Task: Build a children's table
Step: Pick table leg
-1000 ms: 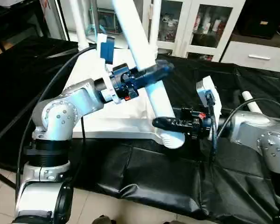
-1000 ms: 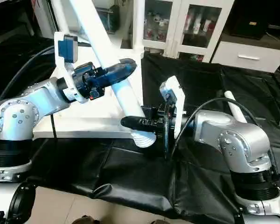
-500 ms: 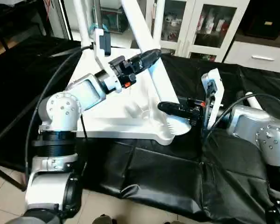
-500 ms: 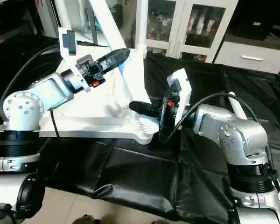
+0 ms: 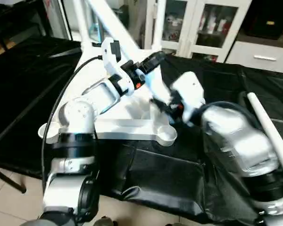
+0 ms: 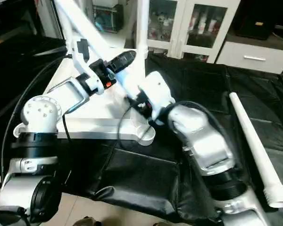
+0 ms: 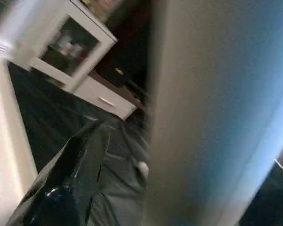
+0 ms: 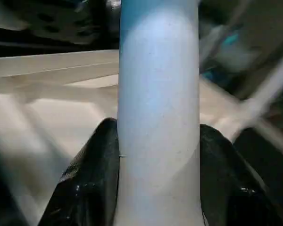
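The children's table top (image 6: 92,113) lies underside up on the black-covered work table (image 6: 188,89). No brand, label or writing can be read. The right gripper (image 8: 158,155) clamps a white leg (image 8: 159,94) between both fingers, over the top's near corner socket (image 6: 146,136). The left gripper (image 6: 125,59), higher on that leg, has open jaws. A loose leg (image 6: 254,146) lies right of the top.

The children's table top (image 6: 92,110) is plain white; its legs (image 6: 254,146) are white too; the work table's cover (image 6: 146,183) is glossy black; both forearms (image 5: 236,141) are silver; the fingers (image 8: 85,183) are black; the cabinet (image 5: 217,28) is white.
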Controlling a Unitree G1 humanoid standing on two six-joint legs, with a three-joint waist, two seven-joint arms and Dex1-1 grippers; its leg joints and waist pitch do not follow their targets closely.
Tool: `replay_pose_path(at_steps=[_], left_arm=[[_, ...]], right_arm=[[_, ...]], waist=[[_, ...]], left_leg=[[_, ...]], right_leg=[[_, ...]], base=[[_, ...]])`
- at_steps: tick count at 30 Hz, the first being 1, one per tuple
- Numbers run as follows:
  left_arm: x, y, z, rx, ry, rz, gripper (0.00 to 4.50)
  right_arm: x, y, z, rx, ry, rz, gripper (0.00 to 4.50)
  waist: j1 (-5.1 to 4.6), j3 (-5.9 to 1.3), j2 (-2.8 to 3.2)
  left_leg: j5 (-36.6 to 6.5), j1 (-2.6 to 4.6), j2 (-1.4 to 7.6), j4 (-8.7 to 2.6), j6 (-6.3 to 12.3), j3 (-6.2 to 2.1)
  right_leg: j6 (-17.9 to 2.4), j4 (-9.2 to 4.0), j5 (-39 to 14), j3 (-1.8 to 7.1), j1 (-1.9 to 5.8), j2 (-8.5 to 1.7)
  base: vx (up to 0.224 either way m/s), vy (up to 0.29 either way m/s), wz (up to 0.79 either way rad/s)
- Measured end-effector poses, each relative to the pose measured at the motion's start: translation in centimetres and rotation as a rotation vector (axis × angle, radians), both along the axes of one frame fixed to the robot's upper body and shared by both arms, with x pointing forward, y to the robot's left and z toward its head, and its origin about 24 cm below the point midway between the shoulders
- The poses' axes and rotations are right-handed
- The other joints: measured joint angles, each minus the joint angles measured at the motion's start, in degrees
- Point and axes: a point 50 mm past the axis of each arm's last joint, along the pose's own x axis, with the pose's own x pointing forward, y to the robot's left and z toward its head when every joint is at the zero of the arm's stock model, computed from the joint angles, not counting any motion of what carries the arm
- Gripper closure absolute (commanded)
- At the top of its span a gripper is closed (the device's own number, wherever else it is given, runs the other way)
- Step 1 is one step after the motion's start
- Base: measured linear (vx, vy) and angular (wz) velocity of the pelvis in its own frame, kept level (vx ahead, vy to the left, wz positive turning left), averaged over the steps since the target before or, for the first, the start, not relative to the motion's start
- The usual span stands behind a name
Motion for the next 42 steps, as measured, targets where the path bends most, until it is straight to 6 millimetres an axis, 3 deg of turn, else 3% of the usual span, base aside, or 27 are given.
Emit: replay_pose_path(at_steps=[3,5,9,11,13,19,24,32,33,37,38,40,42], left_arm=[[0.1,0.1,0.0,-0.009,0.005,0.019,0.74],[0.1,0.1,0.1,-0.016,0.008,0.037,1.1],[0.3,-0.1,0.2,-0.035,0.013,0.061,1.19],[0.4,0.0,0.3,-0.042,0.012,0.065,1.56],[0.4,-0.1,0.4,-0.044,0.013,0.068,1.56],[0.5,0.1,0.4,-0.066,0.021,0.073,2.29],[0.5,0.1,0.4,-0.08,0.021,0.072,2.62],[0.4,0.2,0.5,-0.095,0.02,0.069,2.66],[0.4,0.2,0.5,-0.095,0.019,0.07,2.66],[0.5,0.7,0.6,-0.091,0.016,0.083,2.66],[0.5,0.8,0.6,-0.085,0.012,0.084,2.66],[0.5,1.0,0.6,-0.071,0.008,0.074,2.66],[0.3,1.1,0.7,-0.056,-0.006,0.042,2.66]], right_arm=[[0.1,0.3,-0.1,-0.051,-0.078,-0.047,2.61],[0.1,0.5,-0.3,-0.1,-0.146,-0.082,2.61],[0.2,0.7,-0.4,-0.132,-0.202,-0.111,2.61],[0.1,0.8,-0.5,-0.142,-0.227,-0.124,2.61],[0.0,0.9,-0.9,-0.154,-0.237,-0.127,2.61],[-0.1,1.1,-1.3,-0.166,-0.253,-0.123,2.61],[0.0,1.2,-1.3,-0.168,-0.26,-0.124,2.61],[0.0,1.2,-1.3,-0.171,-0.277,-0.126,2.62],[0.1,1.3,-1.3,-0.16,-0.272,-0.121,1.92],[0.0,1.5,-0.6,-0.046,-0.252,-0.073,1.83],[-0.1,1.7,-0.3,0.006,-0.235,-0.047,1.52],[-0.2,1.6,0.3,0.111,-0.173,-0.001,1.46],[-0.3,0.8,1.0,0.238,-0.073,0.05,1.11]], waist=[[-0.07,0.0,0.0],[-0.11,0.01,0.01],[-0.22,0.01,0.02],[-0.35,0.01,0.02],[-0.42,0.01,0.02],[-1.29,0.05,0.08],[-1.73,0.06,0.09],[-1.85,0.06,0.09],[-1.86,0.06,0.09],[-1.89,0.08,0.12],[-1.88,0.07,0.12],[-1.88,0.08,0.11],[-1.69,0.08,0.11]], left_leg=[[0.0,-0.01,-0.02,-0.08,0.0,0.0],[0.0,0.0,-0.02,-0.13,0.0,0.0],[0.0,0.0,-0.02,-0.16,0.0,0.0],[0.0,0.0,-0.02,-0.16,0.0,0.0],[0.0,0.0,-0.02,-0.16,0.0,0.0],[0.0,0.0,-0.04,-0.15,0.0,-0.01],[0.0,0.0,-0.03,-0.16,0.01,-0.01],[0.0,0.0,-0.03,-0.15,0.01,-0.01],[0.0,0.0,-0.04,-0.15,0.01,-0.01],[0.0,0.01,-0.01,-0.15,0.01,0.0],[0.0,0.01,-0.01,-0.15,0.02,-0.01],[0.0,0.01,-0.01,-0.15,0.03,0.0],[0.0,0.01,-0.01,-0.14,0.05,0.0]], right_leg=[[0.0,-0.11,0.0,-0.01,0.01,0.0],[0.0,-0.13,0.0,-0.01,0.0,0.0],[0.0,-0.14,0.0,-0.02,0.0,0.01],[0.0,-0.14,0.0,-0.02,0.0,0.01],[0.0,-0.14,0.0,-0.02,0.0,0.01],[0.0,-0.14,0.0,-0.01,0.01,0.01],[0.0,-0.14,0.0,-0.01,0.0,0.01],[0.0,-0.14,0.0,-0.01,0.01,0.01],[0.0,-0.13,0.0,-0.01,0.01,0.01],[0.0,-0.13,0.0,-0.01,0.0,0.03],[0.0,-0.13,0.0,-0.01,0.01,0.03],[0.0,-0.13,0.0,-0.02,0.01,0.03],[-0.1,-0.14,0.0,-0.01,0.03,0.02]], base=[[0.0,0.0,0.0],[0.0,0.0,0.0],[0.0,0.0,0.0],[0.0,0.0,0.0],[0.0,0.0,0.0],[0.0,0.0,0.0],[0.0,0.0,0.0],[0.0,0.0,0.0],[0.0,0.0,0.0],[0.0,0.0,0.0],[0.0,0.0,0.0],[0.0,0.0,0.0],[0.0,0.0,0.0]])
